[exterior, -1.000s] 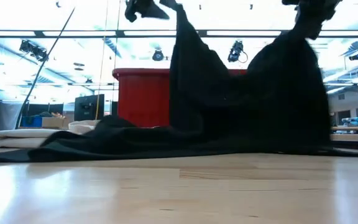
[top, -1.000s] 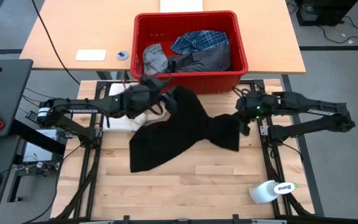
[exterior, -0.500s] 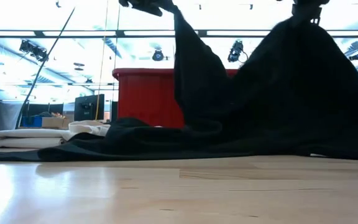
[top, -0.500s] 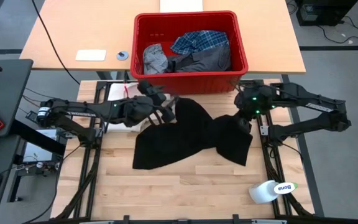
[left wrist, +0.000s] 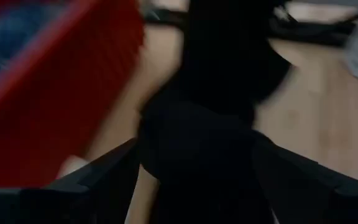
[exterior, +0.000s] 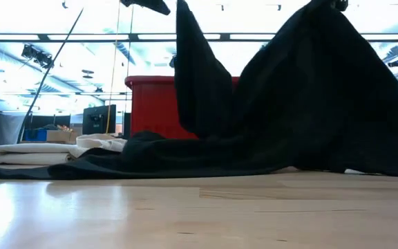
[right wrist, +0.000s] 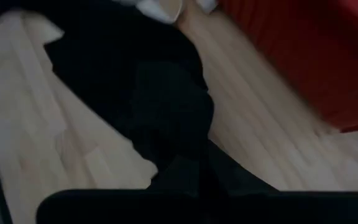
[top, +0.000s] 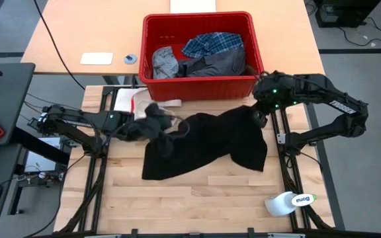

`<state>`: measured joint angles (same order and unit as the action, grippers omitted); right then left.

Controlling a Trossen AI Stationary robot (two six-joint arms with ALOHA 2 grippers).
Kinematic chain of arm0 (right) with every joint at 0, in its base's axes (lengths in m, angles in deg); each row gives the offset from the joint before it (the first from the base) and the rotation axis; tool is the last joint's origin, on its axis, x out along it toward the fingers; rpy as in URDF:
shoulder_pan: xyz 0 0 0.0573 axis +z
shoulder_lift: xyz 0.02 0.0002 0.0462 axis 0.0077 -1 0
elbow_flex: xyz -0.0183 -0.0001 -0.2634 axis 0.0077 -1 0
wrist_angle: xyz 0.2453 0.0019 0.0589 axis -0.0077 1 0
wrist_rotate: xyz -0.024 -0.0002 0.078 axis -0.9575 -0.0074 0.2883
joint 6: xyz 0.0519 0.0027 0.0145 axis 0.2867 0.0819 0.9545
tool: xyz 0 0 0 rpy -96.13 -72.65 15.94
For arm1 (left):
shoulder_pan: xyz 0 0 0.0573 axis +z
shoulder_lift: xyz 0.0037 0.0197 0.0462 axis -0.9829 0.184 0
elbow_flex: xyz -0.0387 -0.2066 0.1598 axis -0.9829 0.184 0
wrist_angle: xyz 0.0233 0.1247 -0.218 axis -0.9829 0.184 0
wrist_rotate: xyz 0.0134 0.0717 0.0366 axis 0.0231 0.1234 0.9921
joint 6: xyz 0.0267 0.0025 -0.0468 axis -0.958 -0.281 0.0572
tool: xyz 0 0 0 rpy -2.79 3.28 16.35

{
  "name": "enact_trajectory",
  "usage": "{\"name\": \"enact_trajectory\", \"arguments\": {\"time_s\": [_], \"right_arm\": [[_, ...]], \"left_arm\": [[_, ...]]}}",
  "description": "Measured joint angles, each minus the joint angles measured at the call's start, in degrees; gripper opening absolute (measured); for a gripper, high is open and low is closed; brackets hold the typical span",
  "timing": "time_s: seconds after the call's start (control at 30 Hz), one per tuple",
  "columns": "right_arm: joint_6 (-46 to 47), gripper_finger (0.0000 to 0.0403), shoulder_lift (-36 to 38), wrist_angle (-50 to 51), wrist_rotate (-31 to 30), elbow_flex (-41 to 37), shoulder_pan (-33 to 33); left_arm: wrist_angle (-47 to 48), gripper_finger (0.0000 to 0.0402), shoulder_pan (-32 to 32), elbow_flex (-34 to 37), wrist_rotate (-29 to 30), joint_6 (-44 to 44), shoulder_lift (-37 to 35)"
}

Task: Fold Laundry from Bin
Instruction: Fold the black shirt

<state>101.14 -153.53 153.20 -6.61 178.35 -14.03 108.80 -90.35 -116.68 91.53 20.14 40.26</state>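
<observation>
A large black garment (top: 204, 145) lies half spread on the wooden table, drawn up into two peaks (exterior: 182, 14) (exterior: 323, 10). My left gripper (top: 159, 125) is at its left peak, with its fingers wide apart around a bunch of the cloth. At the right peak my right gripper (top: 260, 116) is shut on the cloth. Behind them stands the red bin (top: 204, 87). It holds a plaid shirt (top: 213, 45), a light grey garment (top: 166, 63) and a dark grey one (top: 220, 64). My left gripper has a thick bunch of the black garment (left wrist: 197, 124) between its two wide-set fingers (left wrist: 104, 171), coming slanting down from the table's left. The cloth hangs below it and runs onto the table. My right gripper holds the garment's far right part (top: 255, 119), slanting down from the right. Cloth covers the fingertips, so the hold itself is hidden. The garment hangs from it in a wide slack sheet (exterior: 337, 104), with its lower edge on the table.
A cream-white cloth (top: 147, 102) lies at the table's far left, by the bin. A white roll (top: 290, 201) lies at the near right corner. The near half of the table (top: 197, 205) is bare wood. Behind the bin a second tabletop carries a white pad (top: 96, 58).
My left gripper has gone from the bin's front toward the table's near-left, taking its peak of the black garment along. My right gripper has risen and drawn slightly toward the far edge, lifting the garment's right part higher. The cloth now hangs wider between the two.
</observation>
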Motion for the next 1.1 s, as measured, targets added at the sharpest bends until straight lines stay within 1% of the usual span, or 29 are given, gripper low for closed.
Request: {"name": "enact_trajectory", "arguments": {"time_s": [0.2,0.27,0.37,0.47,0.57,0.7,0.77,0.87,0.97,1.03,1.1], "right_arm": [[-0.1,0.0009,-0.9,3.3,-2.9,1.7,-2.5],[-0.3,0.0009,-1.5,5.6,-3.5,1.7,-3.5],[-0.4,0.0009,-2.5,5.8,-2.3,1.7,-4.2],[-0.3,0.0009,-3.8,1.6,1.0,1.7,-4.0],[1.1,0.0009,-5.9,-4.5,3.5,1.7,-3.2],[3.6,0.0010,-8.7,-17.4,6.7,1.6,-1.4],[6.3,0.0011,-9.6,-25.1,7.0,1.6,-0.6],[9.7,0.0013,-10.2,-31.6,8.6,1.6,-0.3],[13.7,0.0013,-9.8,-36.7,9.1,1.6,-0.3],[15.6,0.0013,-9.2,-39.9,9.2,1.6,-0.3],[17.3,0.0013,-8.8,-42.2,9.2,1.6,-0.3]], "left_arm": [[8.6,0.0311,-5.7,0.0,-1.6,10.8,0.0],[11.3,0.0311,-7.9,0.0,-3.1,15.3,0.0],[13.0,0.0311,-11.1,0.0,-4.0,20.1,0.0],[7.6,0.0311,-12.9,0.0,-2.6,20.6,0.6],[-1.6,0.0311,-13.0,0.0,1.3,16.2,2.8],[-13.3,0.0311,-11.0,0.0,7.3,8.3,8.9],[-17.2,0.0311,-9.6,0.0,8.8,6.1,13.0],[-19.5,0.0311,-8.0,0.1,8.7,5.5,17.6],[-18.8,0.0311,-7.5,0.1,9.4,8.5,20.8],[-18.5,0.0311,-7.5,0.1,11.9,11.9,22.7],[-19.1,0.0310,-7.5,0.1,15.7,13.7,24.1]]}}
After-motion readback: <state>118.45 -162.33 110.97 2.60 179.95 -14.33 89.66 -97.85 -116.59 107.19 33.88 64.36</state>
